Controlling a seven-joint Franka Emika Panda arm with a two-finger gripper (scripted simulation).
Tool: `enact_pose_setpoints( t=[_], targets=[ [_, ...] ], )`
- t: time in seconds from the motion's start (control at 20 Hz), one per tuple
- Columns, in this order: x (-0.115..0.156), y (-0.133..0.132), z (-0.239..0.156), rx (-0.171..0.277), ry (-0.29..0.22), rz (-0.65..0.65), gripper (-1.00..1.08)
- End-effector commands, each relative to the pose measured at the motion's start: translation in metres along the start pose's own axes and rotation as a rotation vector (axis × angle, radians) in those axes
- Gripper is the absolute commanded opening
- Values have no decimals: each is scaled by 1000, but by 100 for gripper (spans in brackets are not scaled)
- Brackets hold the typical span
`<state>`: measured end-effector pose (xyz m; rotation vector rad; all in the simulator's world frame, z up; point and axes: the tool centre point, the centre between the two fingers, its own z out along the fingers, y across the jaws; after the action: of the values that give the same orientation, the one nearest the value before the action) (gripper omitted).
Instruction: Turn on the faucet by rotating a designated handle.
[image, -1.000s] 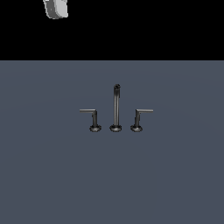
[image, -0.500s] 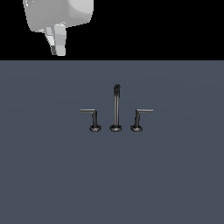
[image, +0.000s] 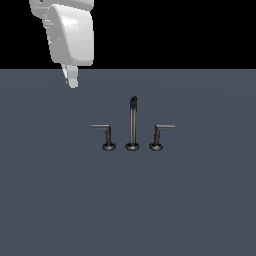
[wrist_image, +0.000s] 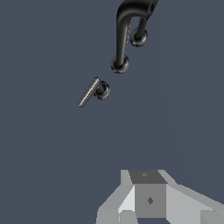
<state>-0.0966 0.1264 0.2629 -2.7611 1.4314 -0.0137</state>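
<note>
Gripper (image: 73, 80) now well into exterior view, upper left; 1 s back only a corner of it showed at top edge, 0.5 s back about half. Coming down and toward faucet (image: 132, 127), but high above and well apart from it. Jaw width: can't tell, since ext. view shows fingers edge-on as one tip and wrist view shows only the body at frame bottom. Nothing held.

Handle (image: 103, 134) on ext. view's left of set, arm jutting left from post, on round base. Unmoved across frames, so not turned yet. Spout (image: 133, 122) upright in middle, other lever (image: 161, 134) on right, arm jutting right.

In wrist view, handle (wrist_image: 92, 91) ahead of gripper, apart, w/ spout beyond.

Means: approach phase only, no contact. Probably needs further drop toward arm tip before any push.
</note>
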Motion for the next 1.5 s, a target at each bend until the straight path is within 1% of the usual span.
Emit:
enact_pose_setpoints(
  t=[0.0, 0.7, 1.15, 1.45],
  targets=[
    [4, -10, 11, 0, 0, 43, -100],
    [33, -56, 73, -10, 6, 273, -100],
    [64, -85, 120, -20, 14, 448, -100],
    [85, -100, 147, -26, 18, 551, -100]
  ],
)
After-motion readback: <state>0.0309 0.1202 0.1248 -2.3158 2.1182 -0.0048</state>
